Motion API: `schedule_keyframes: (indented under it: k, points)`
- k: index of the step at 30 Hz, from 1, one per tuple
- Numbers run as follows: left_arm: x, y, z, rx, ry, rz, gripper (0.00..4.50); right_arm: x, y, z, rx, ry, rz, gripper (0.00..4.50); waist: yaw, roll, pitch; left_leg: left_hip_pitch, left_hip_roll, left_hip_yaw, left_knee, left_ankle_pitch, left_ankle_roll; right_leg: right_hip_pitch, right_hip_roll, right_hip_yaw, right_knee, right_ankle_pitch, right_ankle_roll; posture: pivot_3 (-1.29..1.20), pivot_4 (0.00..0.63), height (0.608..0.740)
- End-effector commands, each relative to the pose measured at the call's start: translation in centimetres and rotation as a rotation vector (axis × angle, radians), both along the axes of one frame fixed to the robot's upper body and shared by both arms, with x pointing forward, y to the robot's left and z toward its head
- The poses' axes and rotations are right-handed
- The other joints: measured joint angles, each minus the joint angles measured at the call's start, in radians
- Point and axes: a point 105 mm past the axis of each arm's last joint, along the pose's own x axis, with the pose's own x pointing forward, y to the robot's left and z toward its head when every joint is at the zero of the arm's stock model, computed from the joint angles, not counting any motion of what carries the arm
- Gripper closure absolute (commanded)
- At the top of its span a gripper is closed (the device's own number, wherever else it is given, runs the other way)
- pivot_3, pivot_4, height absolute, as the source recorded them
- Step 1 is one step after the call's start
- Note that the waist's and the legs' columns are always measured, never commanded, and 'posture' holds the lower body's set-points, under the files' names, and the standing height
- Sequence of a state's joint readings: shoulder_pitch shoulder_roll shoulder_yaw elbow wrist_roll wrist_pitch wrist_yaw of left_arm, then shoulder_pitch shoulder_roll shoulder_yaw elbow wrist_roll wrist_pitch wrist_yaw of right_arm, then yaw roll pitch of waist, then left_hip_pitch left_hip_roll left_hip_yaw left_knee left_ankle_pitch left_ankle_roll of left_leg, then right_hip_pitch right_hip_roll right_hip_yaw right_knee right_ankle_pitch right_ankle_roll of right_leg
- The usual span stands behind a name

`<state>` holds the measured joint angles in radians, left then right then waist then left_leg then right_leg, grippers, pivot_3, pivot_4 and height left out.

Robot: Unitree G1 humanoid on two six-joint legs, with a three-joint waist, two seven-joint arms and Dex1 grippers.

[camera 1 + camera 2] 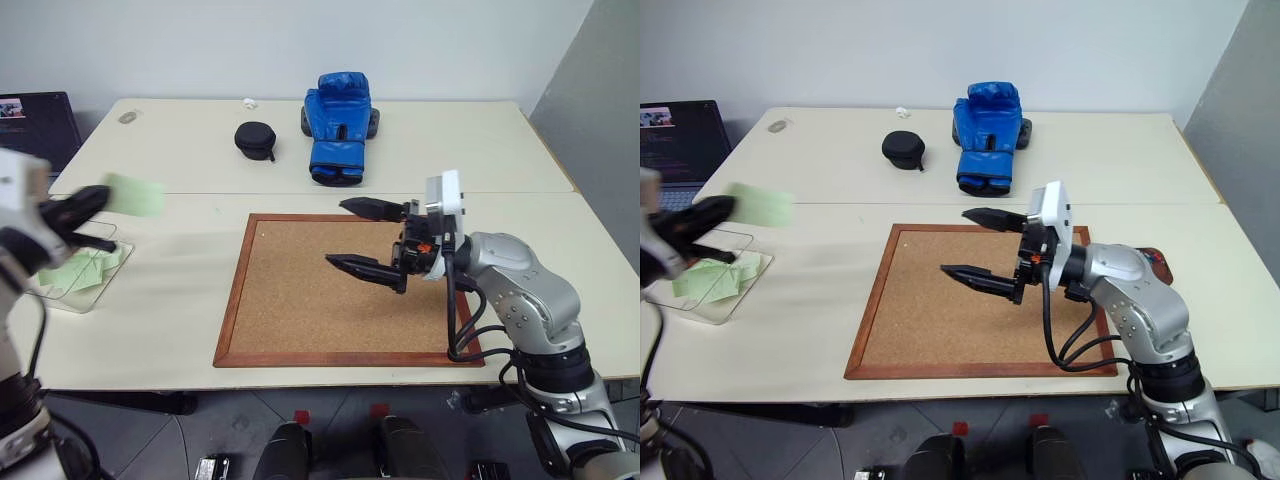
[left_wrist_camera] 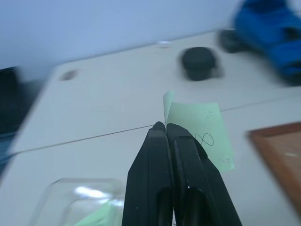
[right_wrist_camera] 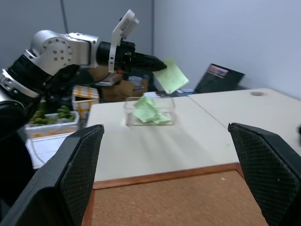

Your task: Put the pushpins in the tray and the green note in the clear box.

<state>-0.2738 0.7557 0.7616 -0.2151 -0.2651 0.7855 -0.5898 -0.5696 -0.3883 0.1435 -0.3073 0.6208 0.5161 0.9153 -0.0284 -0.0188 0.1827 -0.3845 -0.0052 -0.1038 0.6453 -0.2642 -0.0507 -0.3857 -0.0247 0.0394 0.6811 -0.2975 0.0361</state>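
- The green note (image 2: 200, 134) is hanging in the air, pinched by one edge between the tips of the left gripper (image 2: 165, 126); the free part of the slip is projecting past the fingertips, roughly level, with a pen mark showing on its face.
- The left gripper is standing fully closed on that edge, its two black fingers pressed together with only the paper between them, and it is pointing roughly level and forward.
- The clear box (image 1: 62, 297) is sitting on the cream table (image 1: 170, 330) below and just behind the held note, nearer the robot, by the table's left front edge; it is already holding crumpled green slips (image 1: 712, 279).
- The deciding relation, as judged: the note is overhanging the box's far rim rather than its middle, so the coming move is likely calling for a short pull back and down before release.
- The left arm is much the nearer to the box; the right gripper (image 1: 358, 236) is hovering well apart from it over the cork board (image 1: 330, 320), its fingers spread wide and holding nothing.
- The tray (image 1: 1158, 262) is partly hidden behind the right arm, beside the cork board's right edge; the pushpins cannot be made out.
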Motion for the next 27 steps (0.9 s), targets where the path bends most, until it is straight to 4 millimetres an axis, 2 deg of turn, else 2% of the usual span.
schedule_keyframes:
  k: [1, 4, 6, 11, 16, 20, 27]
  points:
    - [-2.0, 3.2, 0.8, 0.027, -0.115, 0.248, 4.45, -0.4, 0.7, 0.6, 0.010, -0.036, 0.061, 0.00, 0.004, -0.001, 0.000, 0.000, 0.000, 0.000, 0.000, 0.000, 0.000, 0.000, -0.001, 0.000, 0.000, 0.000, 0.000, 0.00, 0.150, 0.740]
    - [-3.5, 6.5, -0.4, -0.036, -0.164, 0.459, 4.45, -0.2, 0.9, 0.1, 0.003, -0.032, 0.066, 0.00, 0.002, -0.003, -0.001, 0.000, 0.000, -0.001, 0.000, 0.000, 0.000, 0.000, -0.001, 0.000, 0.000, 0.000, 0.000, 0.00, 0.150, 0.740]
    - [-3.8, 7.5, -1.5, -0.102, -0.167, 0.512, 4.45, -0.1, 0.8, -0.2, -0.001, -0.030, 0.063, 0.00, 0.000, -0.003, -0.001, 0.000, 0.000, 0.000, 0.000, 0.000, 0.000, 0.000, 0.000, 0.000, 0.001, 0.000, 0.000, 0.00, 0.150, 0.740]
    - [-1.9, 7.8, -3.7, -0.272, -0.161, 0.501, 4.45, 0.0, 0.3, -0.9, -0.010, -0.018, 0.034, 0.00, 0.003, -0.005, -0.002, 0.000, 0.000, -0.001, 0.000, 0.000, 0.000, -0.001, 0.000, -0.002, 0.001, 0.000, -0.001, 0.00, 0.150, 0.740]
    - [0.0, 7.1, -5.8, -0.326, -0.106, 0.442, 4.45, -0.1, 0.1, -1.0, -0.011, -0.019, 0.005, 0.00, -0.001, -0.007, -0.003, 0.000, 0.000, 0.000, 0.000, 0.000, 0.000, -0.001, 0.000, -0.001, 0.001, 0.001, -0.001, 0.00, 0.150, 0.740]
    - [0.2, 7.5, -6.4, -0.346, -0.102, 0.456, 3.80, -0.2, -0.3, -1.1, -0.014, -0.022, -0.018, 0.00, -0.004, -0.007, -0.003, 0.000, 0.001, 0.000, 0.000, 0.000, 0.000, -0.002, 0.000, -0.001, 0.001, 0.001, -0.001, 0.00, 0.150, 0.740]
    - [1.0, 6.9, -6.2, -0.333, -0.094, 0.420, 2.26, -0.2, -0.5, -1.1, -0.014, -0.017, -0.043, 0.00, -0.003, -0.007, -0.003, 0.000, 0.001, 0.001, 0.000, 0.000, 0.000, -0.002, 0.000, -0.001, 0.001, 0.001, -0.001, 0.00, 0.150, 0.740]
